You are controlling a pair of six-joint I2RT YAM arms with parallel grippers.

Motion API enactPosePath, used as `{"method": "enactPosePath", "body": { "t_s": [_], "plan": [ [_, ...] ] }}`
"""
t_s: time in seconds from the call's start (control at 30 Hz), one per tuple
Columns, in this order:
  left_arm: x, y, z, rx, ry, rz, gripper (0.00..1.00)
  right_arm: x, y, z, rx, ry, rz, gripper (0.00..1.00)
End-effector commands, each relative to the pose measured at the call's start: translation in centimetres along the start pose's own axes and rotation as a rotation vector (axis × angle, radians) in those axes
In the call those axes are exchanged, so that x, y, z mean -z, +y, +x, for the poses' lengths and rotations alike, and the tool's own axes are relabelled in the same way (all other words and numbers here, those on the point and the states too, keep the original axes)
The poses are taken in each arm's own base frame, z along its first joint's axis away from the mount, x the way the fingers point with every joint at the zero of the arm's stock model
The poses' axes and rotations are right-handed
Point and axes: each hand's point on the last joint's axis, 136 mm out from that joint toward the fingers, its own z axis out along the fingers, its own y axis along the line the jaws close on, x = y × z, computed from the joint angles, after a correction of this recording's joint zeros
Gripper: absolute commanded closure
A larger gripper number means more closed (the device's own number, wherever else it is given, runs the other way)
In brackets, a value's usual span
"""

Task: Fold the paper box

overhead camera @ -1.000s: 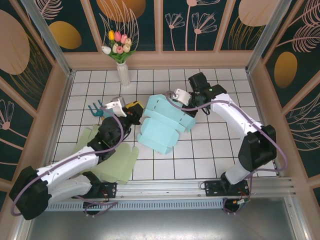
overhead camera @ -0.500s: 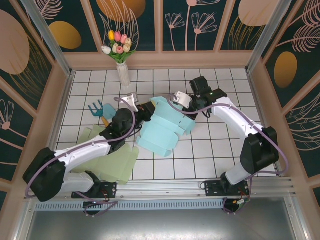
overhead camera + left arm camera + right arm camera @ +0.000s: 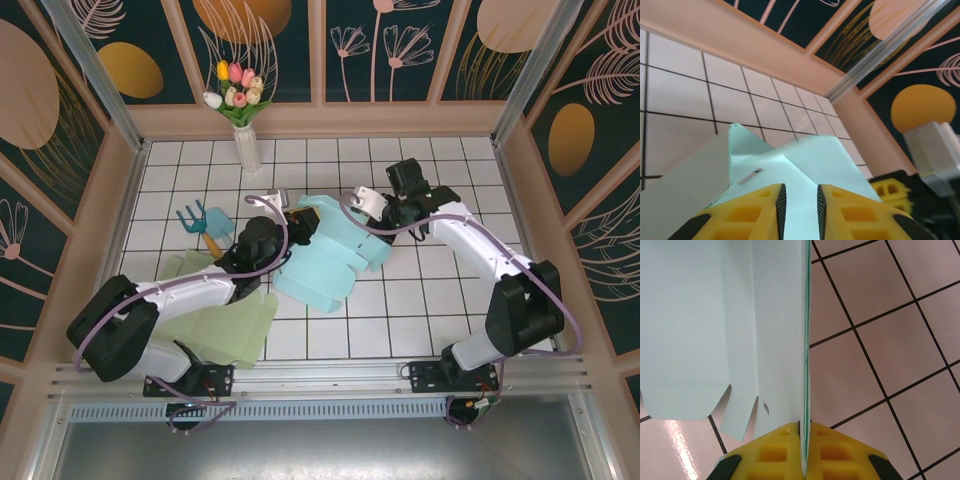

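The light blue paper box [image 3: 322, 258] lies partly folded in the middle of the tiled floor. My left gripper [image 3: 298, 224] is at its left upper edge. In the left wrist view its yellow fingers [image 3: 752, 210] stand a narrow gap apart, open, over a raised blue panel [image 3: 805, 160], with nothing pinched between them. My right gripper [image 3: 384, 214] is at the box's right side, shut on an upright flap. In the right wrist view that thin edge [image 3: 805, 340] runs straight up from between the closed pads, and the rest of the box [image 3: 700, 320] spreads to the left.
Pale green paper sheets [image 3: 228, 326] lie at the front left under my left arm. A blue and yellow toy rake [image 3: 200, 224] sits to the left. A vase of tulips [image 3: 245, 148] stands at the back, and walls [image 3: 95, 240] close in the floor.
My left gripper has swung right, from beside the toy rake to the box's left edge. The right gripper has barely moved, still holding the flap.
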Motion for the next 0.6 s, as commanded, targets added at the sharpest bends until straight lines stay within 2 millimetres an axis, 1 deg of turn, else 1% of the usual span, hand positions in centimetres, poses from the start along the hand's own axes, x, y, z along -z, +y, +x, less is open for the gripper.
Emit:
{"method": "enactPosePath", "body": {
  "t_s": [0.0,0.13,0.23,0.3,0.4,0.57],
  "plan": [
    [-0.7,-0.5,-1.9,-0.084,-0.087,-0.009,0.74,1.1,0.3,-1.2,0.032,-0.075,0.0,1.0],
    [-1.1,-0.9,-2.0,-0.119,-0.107,0.022,0.7,1.1,0.4,-1.3,0.035,-0.077,-0.005,1.0],
    [-0.4,-1.4,-2.6,-0.143,-0.141,0.051,0.51,1.2,0.6,-1.3,0.039,-0.085,-0.014,1.0],
    [0.2,-1.9,-2.9,-0.155,-0.153,0.083,0.43,1.2,0.9,-1.5,0.044,-0.094,-0.022,1.0],
    [0.8,-2.5,-3.3,-0.146,-0.157,0.116,0.38,1.2,0.9,-1.5,0.045,-0.095,-0.023,1.0],
    [1.3,-2.9,-4.3,-0.119,-0.173,0.124,0.38,0.8,0.9,-1.1,0.039,-0.083,-0.031,1.0]
  ]
}}
